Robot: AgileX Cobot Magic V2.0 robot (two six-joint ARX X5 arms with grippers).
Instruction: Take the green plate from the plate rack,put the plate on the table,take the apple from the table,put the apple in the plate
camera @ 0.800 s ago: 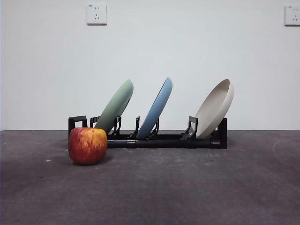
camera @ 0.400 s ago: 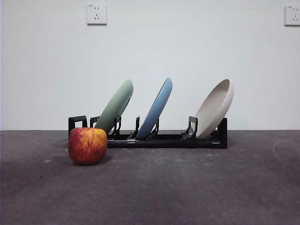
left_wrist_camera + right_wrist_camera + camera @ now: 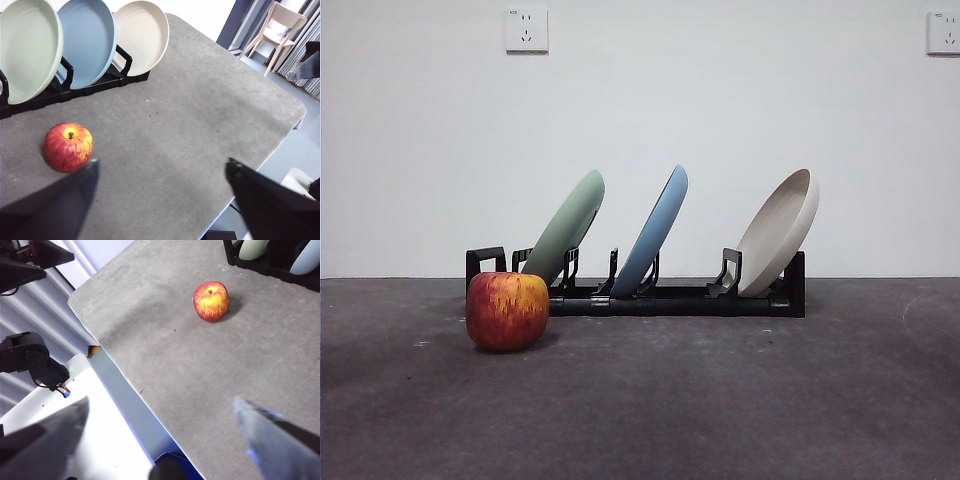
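The green plate (image 3: 570, 225) leans in the leftmost slot of the black plate rack (image 3: 670, 300), with a blue plate (image 3: 655, 228) and a beige plate (image 3: 780, 230) to its right. The red-yellow apple (image 3: 507, 310) sits on the table (image 3: 720, 400) in front of the rack's left end. Neither gripper shows in the front view. In the left wrist view my left gripper (image 3: 160, 200) hangs open high over the table, nearer than the apple (image 3: 68, 146) and the green plate (image 3: 27, 50). My right gripper (image 3: 160, 440) is open above the table's edge, well away from the apple (image 3: 211, 300).
The table's edge (image 3: 120, 385) runs below the right gripper, with a white surface (image 3: 75, 430) and black robot parts (image 3: 30, 355) beyond it. A chair (image 3: 280, 30) stands off the table's right end. White wall with sockets (image 3: 526, 30) behind the rack.
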